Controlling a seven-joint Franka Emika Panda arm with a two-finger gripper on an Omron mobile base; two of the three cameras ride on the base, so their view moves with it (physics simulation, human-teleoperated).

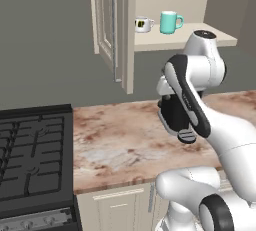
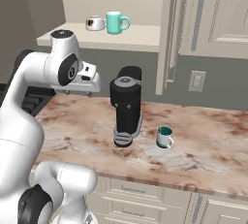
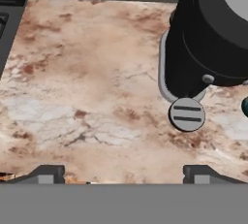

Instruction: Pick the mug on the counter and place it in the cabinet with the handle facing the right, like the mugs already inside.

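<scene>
While the mug (image 2: 164, 137) sits on the counter (image 2: 203, 140), the jaws gape wide, empty.

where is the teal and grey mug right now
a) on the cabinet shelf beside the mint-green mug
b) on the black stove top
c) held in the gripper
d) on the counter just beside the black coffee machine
d, the mug stands upright on the counter close beside the black coffee machine, while the gripper is open over bare counter and holds nothing.
</scene>
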